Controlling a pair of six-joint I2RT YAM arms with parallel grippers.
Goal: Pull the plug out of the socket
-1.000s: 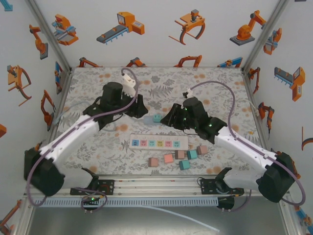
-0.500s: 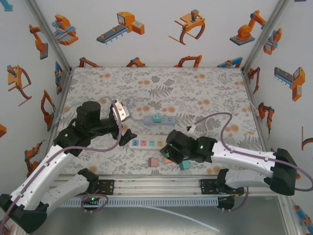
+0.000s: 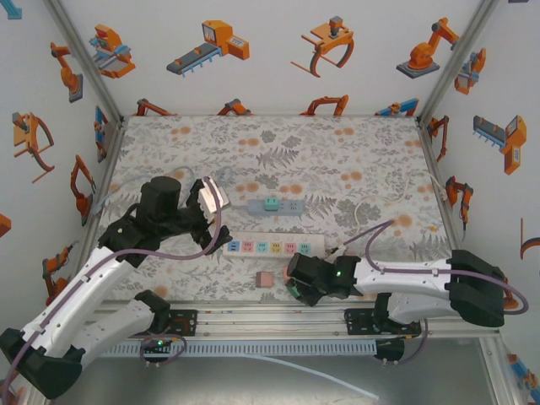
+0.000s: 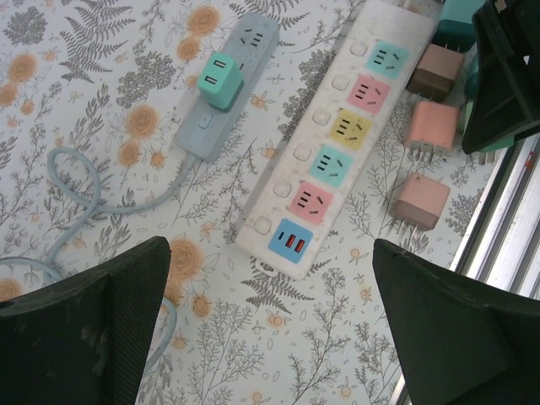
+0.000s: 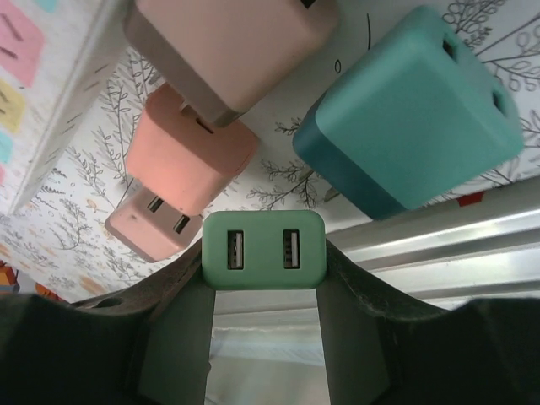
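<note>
Top external view: the left arm bends over the table's left side, with the left gripper (image 3: pixel 213 226) just left of the white power strip (image 3: pixel 274 246). The right arm lies low along the near edge, and the right gripper (image 3: pixel 297 283) is near a pink cube (image 3: pixel 264 279).

Left wrist view: its fingers (image 4: pixel 84 329) are spread wide and hold nothing. The teal plug (image 4: pixel 221 80) sits seated in the grey-blue socket strip (image 4: pixel 201 135), on the far side of the white strip.

Right wrist view: the pincer is clenched on a green adapter (image 5: pixel 263 250). A teal adapter (image 5: pixel 413 126) lies loose just beyond it.
</note>
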